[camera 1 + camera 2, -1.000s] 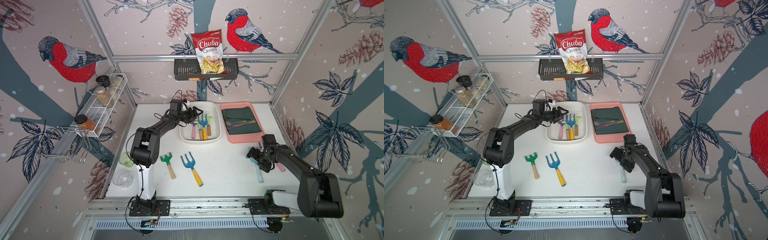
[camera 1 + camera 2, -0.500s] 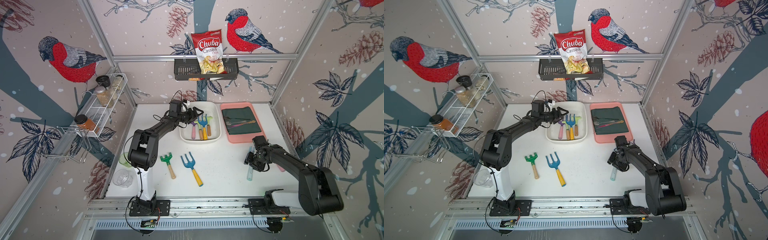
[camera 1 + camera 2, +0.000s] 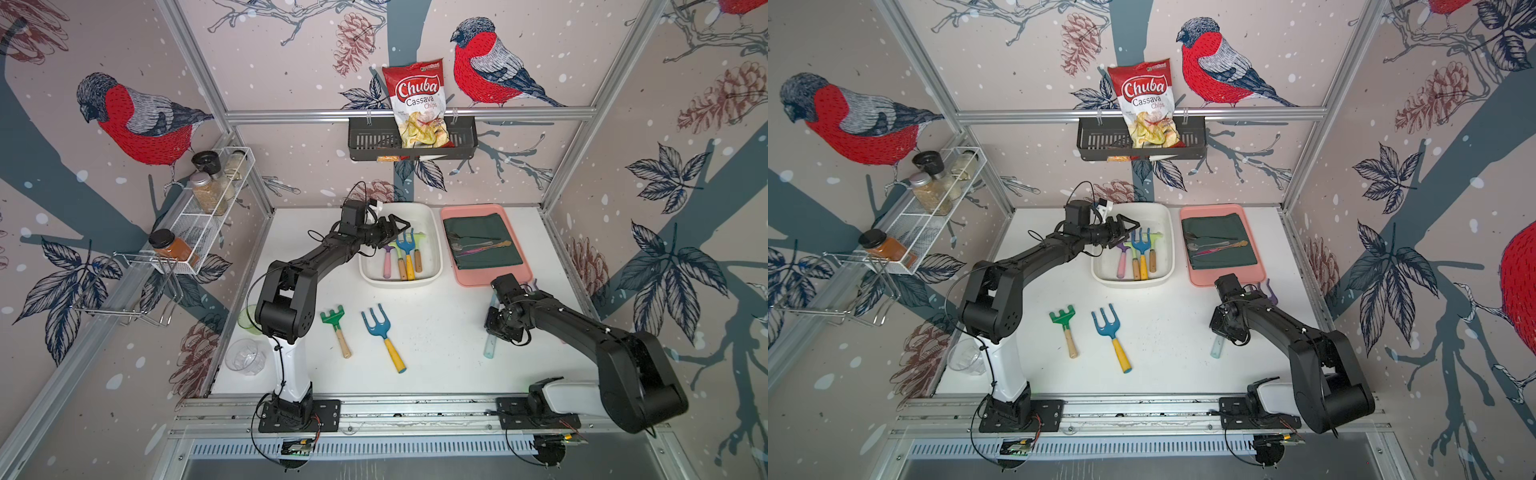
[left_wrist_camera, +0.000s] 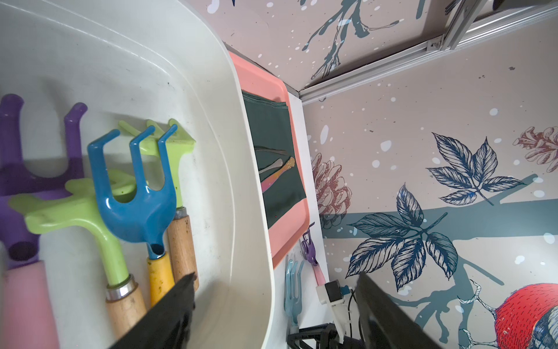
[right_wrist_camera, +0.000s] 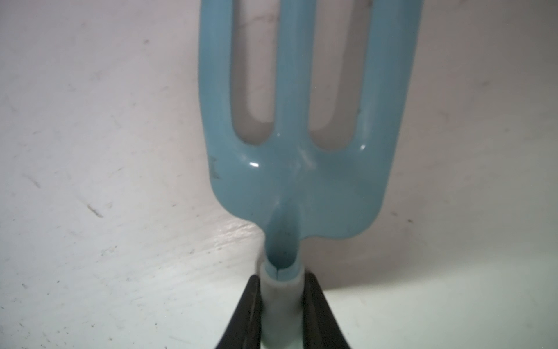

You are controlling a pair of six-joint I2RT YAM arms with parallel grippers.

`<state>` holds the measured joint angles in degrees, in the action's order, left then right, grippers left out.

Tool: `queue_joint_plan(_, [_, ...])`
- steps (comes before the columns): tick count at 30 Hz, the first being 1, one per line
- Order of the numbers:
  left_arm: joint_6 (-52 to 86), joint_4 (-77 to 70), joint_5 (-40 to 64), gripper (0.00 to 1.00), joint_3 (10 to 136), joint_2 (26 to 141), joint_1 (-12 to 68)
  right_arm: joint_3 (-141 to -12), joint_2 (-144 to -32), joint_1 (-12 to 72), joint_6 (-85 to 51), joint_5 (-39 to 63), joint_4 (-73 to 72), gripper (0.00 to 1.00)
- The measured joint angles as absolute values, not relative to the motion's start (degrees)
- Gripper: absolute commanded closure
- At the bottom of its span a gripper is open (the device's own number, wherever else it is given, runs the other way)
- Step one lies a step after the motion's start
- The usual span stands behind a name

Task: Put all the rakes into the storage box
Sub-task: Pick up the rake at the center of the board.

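The rake [image 5: 299, 187] is pale blue with three tines. It lies on the white table at the right, and its handle end [image 3: 489, 349] sticks out from under my right gripper. My right gripper [image 5: 282, 281] is shut on the handle just behind the head, also seen in both top views [image 3: 500, 326] [image 3: 1223, 328]. The storage box [image 3: 399, 283] [image 3: 1133, 282] is a white tub at the back centre that holds several hand tools. My left gripper [image 3: 395, 228] [image 4: 276, 284] hangs open and empty over the box wall [image 4: 229, 181].
A pink tray [image 3: 469, 280] with dark green cloth and cutlery sits right of the box. A green toothed tool [image 3: 334, 322] and a blue fork with a yellow handle [image 3: 378, 328] lie front centre. A purple tool [image 3: 1268, 291] lies beside the right arm. Two cups [image 3: 245, 355] stand front left.
My right gripper has swung left over the pale blue rake and shut on its handle; the rake has shifted slightly left. The left arm has barely moved.
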<state>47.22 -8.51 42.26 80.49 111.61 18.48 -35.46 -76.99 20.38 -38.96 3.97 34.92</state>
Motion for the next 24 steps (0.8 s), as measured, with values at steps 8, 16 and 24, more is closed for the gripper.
queue_joint_plan(8, [47.79,-8.69,43.53,0.17,79.94,110.08,21.54,-44.23,-73.19,24.16,-37.19,9.47,40.49,0.84])
queue_joint_plan(16, [49.32,-8.78,43.09,0.17,79.96,109.32,27.66,-55.18,-75.50,24.32,-32.73,12.43,41.65,0.84])
queue_joint_plan(24, [52.56,-12.32,42.44,0.20,78.96,110.06,32.47,-65.12,-80.79,24.43,-26.92,17.39,41.45,0.83])
